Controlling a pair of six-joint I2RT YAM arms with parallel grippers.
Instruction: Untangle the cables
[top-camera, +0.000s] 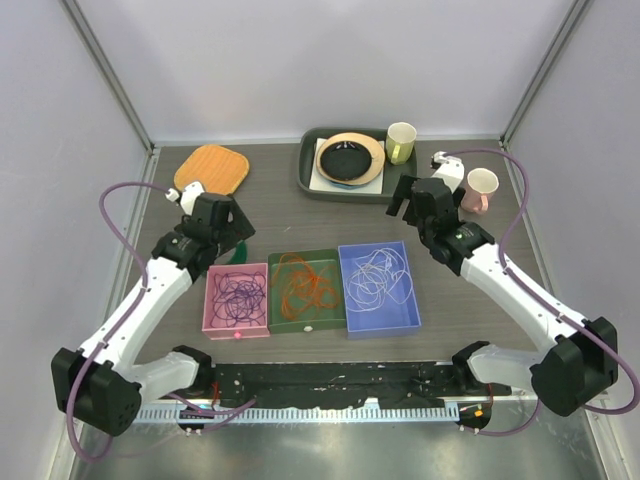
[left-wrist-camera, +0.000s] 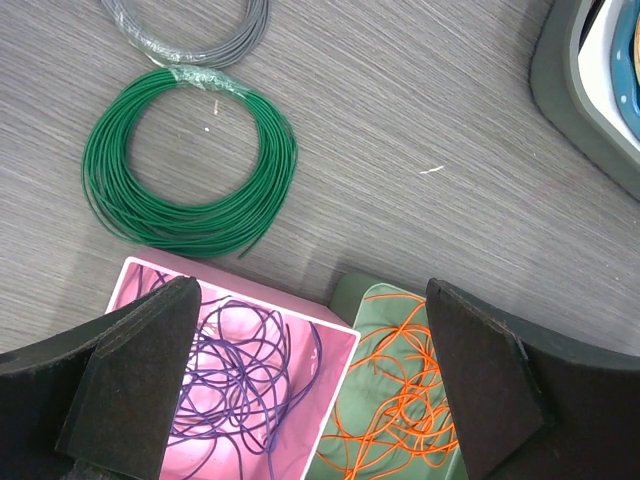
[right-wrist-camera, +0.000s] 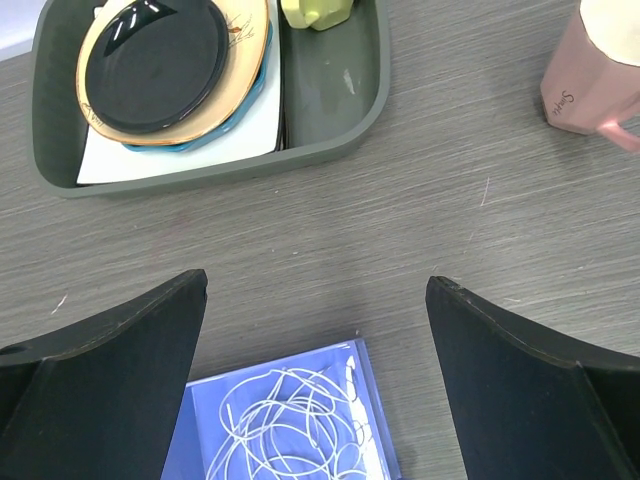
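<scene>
The cables lie in three open boxes in a row at the centre of the top view, one colour per box. That reads as sorting: each box keeps its strand from mixing with the others. The purple cable fills the pink box on the left. The orange cable is in the green box in the middle. The white cable is in the blue box on the right. Each is a loose heap of loops within its own walls.

The left gripper hangs over the upper edge of the pink box with its jaws spread wide and nothing between them. The right gripper hovers above the upper edge of the blue box, also spread and empty. Each arm seems stationed over the box nearest it, so neither has to reach across the other.

At the upper left of the left wrist view, a green coil and a grey coil lie flat on the table, bound with tape so they hold their rings. The tray of plates and the mug sit along the top of the right wrist view, apart from the boxes.
</scene>
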